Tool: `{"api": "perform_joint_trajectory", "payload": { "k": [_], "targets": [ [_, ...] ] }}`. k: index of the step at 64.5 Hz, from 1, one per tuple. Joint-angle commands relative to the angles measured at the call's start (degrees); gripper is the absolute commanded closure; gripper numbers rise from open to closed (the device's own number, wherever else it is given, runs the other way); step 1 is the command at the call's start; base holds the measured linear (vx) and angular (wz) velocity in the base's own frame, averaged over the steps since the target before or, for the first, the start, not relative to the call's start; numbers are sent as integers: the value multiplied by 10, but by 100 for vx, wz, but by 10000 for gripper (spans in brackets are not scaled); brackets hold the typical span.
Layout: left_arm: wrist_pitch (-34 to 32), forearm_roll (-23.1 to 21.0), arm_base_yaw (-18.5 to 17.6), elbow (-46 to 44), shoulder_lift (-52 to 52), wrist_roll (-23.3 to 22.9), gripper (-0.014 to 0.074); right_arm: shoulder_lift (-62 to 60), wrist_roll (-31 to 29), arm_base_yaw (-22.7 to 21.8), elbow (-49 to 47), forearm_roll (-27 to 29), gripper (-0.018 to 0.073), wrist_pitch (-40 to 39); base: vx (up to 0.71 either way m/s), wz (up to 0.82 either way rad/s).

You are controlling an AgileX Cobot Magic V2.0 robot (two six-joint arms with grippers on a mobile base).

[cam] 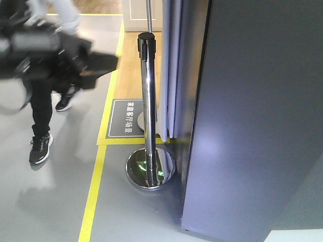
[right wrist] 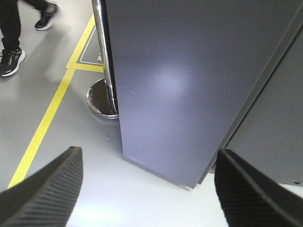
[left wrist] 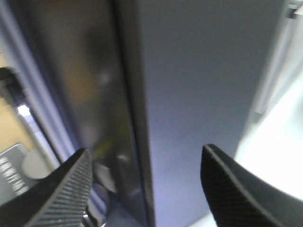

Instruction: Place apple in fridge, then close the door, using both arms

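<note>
Door (right wrist: 180, 85) edge beyond spread left hand (left wrist: 147, 189) fingers.

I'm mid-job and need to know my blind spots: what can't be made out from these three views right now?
- Apple: in no view; both grippers show nothing between their fingers.
- Fridge interior: hidden behind the grey door in all views.
- Whether the door is fully shut: seam cut off by frame edges.
- Left arm: motion-blurred in the front view.
- Person: cropped above the legs.
</note>
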Motion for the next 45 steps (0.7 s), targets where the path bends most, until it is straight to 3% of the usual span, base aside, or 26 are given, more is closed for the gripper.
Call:
{"api": "perform_joint_trajectory", "payload": {
  "k": [1,12,25,45],
  "targets": [
    [-88,-22,3,55,-67,3,132,8,-3,-3,-15,-9,12,-34,0,0],
    [-118,-23,3,173,-122,-3,132,8,-3,-3,-15,-9,12,-34,0,0],
    [-197,-23,3,265,-160,-22,132,8,-3,-3,-15,-9,12,-34,0,0],
    [-200,-22,3,290,-164,-23,132,8,-3,-3,-15,-9,12,-34,0,0]
  ]
}}
